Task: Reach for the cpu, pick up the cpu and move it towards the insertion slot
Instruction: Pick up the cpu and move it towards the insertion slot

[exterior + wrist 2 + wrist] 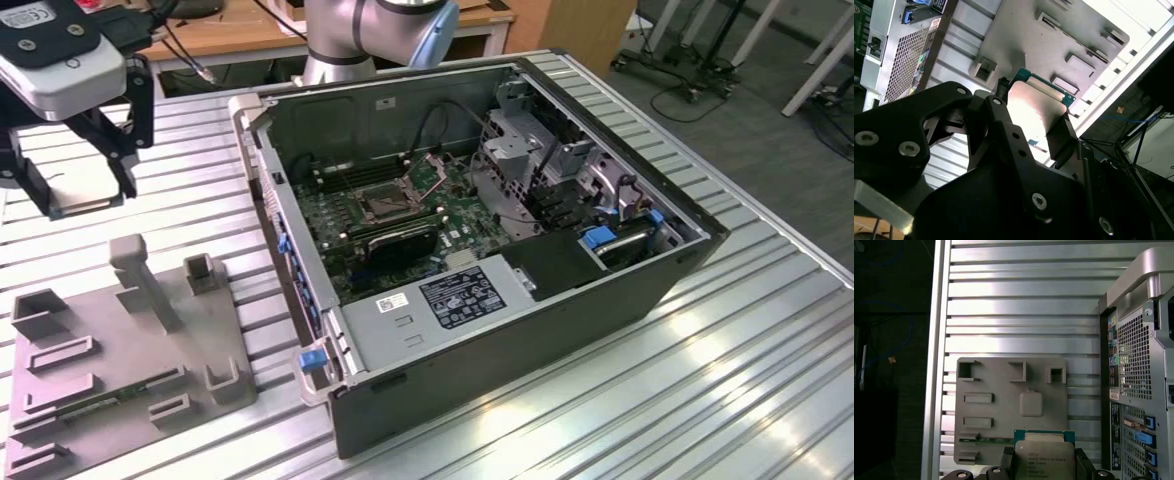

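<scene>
Gripper [83, 195] is clamped on the cpu [1045, 457]. Its fingers [1007, 460] bear on two opposite edges, with the metal plate facing the first wrist view. The chip hangs clear above the tray [134, 340], not touching it. The slot [378, 205] lies well apart from the gripper, down inside the open case [534, 310], toward the exterior view's right.

Judgement: the chip is light, stiff and flat. Its rim is smooth, so slipping is possible, and the contact underside is likely fragile. The edges are the proper hold, with both faces left untouched.
</scene>
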